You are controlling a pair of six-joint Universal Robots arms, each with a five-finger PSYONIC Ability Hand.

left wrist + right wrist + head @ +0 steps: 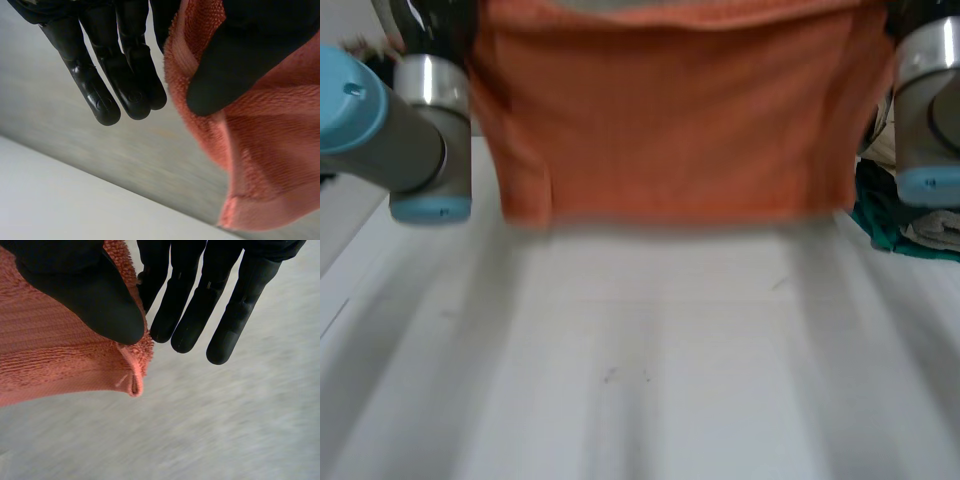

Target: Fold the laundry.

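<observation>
An orange towel [670,110] hangs stretched above the white table [650,360], its lower hem free over the far part of the table. My left hand [225,65] pinches one upper corner of the towel [260,145] between thumb and a finger, while its other fingers [125,75] stand straight beside the cloth. My right hand [85,290] pinches the opposite corner of the towel [55,355] under its thumb, and its other fingers [200,305] are straight and apart from the cloth.
A heap of other laundry [910,220], dark green and pale pieces, lies at the table's right edge behind my right arm [930,110]. My left arm [390,130] reaches in at the left.
</observation>
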